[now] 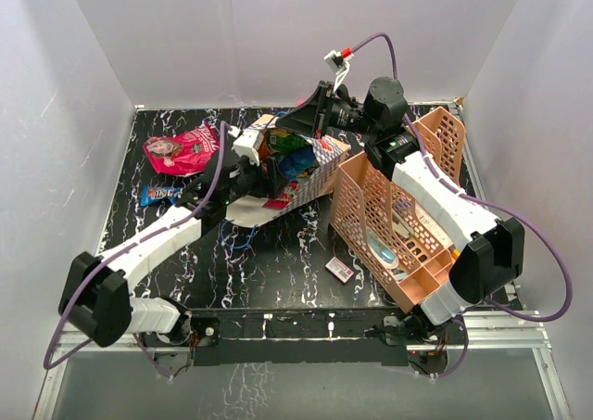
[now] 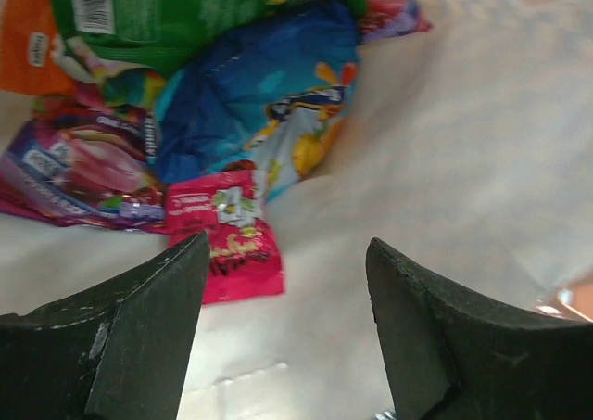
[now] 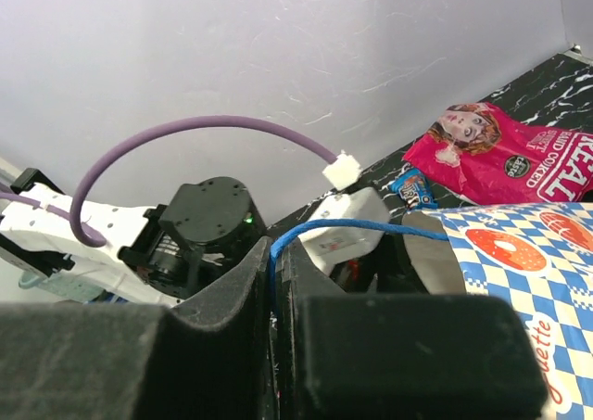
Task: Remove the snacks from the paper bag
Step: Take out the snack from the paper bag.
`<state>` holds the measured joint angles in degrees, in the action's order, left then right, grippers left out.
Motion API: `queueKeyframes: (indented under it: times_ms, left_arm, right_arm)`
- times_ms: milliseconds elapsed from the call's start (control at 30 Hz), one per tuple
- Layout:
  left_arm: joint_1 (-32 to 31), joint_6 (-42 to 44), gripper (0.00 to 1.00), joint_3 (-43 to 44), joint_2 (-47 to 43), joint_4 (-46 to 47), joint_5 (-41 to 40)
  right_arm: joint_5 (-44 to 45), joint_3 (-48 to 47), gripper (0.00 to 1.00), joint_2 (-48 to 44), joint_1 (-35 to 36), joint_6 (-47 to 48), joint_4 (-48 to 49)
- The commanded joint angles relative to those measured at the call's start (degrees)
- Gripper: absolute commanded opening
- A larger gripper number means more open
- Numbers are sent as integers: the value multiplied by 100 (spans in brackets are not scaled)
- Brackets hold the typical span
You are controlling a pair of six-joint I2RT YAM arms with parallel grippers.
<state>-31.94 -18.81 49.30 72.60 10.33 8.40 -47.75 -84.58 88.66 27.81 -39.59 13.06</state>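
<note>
The checkered paper bag [image 1: 310, 174] lies on its side at the middle back, mouth facing left. My left gripper [image 1: 269, 167] is inside the mouth, open and empty [image 2: 287, 248], above the white inner wall. Just ahead of it lie a small pink packet [image 2: 227, 244], a blue chip bag [image 2: 259, 105], a purple packet [image 2: 79, 174], a green packet [image 2: 185, 17] and an orange one [image 2: 23, 35]. My right gripper [image 1: 317, 114] is shut [image 3: 275, 253] on the bag's blue cord handle [image 3: 357, 226]. A pink-red bag [image 1: 182, 149] and a small blue packet [image 1: 159, 194] lie outside on the table.
The peach perforated file rack [image 1: 357, 211] stands at the right under my right arm, touching the bag. A small white-pink box [image 1: 340, 270] lies on the black marbled table [image 1: 269, 272] in front of it. White walls close in the back and sides.
</note>
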Motion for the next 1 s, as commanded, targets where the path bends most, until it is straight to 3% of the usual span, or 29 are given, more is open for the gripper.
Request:
queueKeyframes:
  times_ms: [0,267,600,767,967]
  left_arm:
    - [5,644,67,385,346,7,-738]
    - [-19,643,68,913,1634,367,-614]
    - [-24,1014,86,2140,3060,-344,-1079]
    - [-24,1233,87,2181,3207,-193,-1152]
    - [-42,798,85,1740,2643,357,-872]
  right_arm:
    - [73,-366,8,-278,49,183,40]
    - [127,-393,8,-344,57,198,110]
    - [83,-369,8,-385,58,180,230]
    - [76,-392,8,-338,58,193,183]
    - [150,-495,8,-230,58,250,79]
